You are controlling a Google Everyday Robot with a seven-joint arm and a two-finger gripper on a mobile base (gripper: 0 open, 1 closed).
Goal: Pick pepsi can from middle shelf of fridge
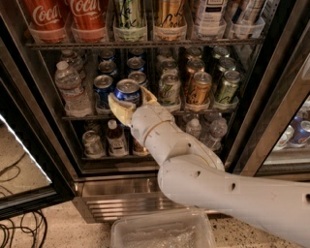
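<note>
My gripper reaches into the open fridge at the front of the middle shelf. Its pale yellow fingers are shut around the pepsi can, a dark-blue can with a silver top. The can stands upright in the grip, just right of a like blue can that shows a round logo. My white arm runs down to the lower right and hides part of the shelf below.
Green cans and gold cans stand on the right of the middle shelf, and a water bottle on its left. Red Coca-Cola cans stand on the left of the shelf above, small bottles on the shelf below. A clear bin lies on the floor, with cables at the left.
</note>
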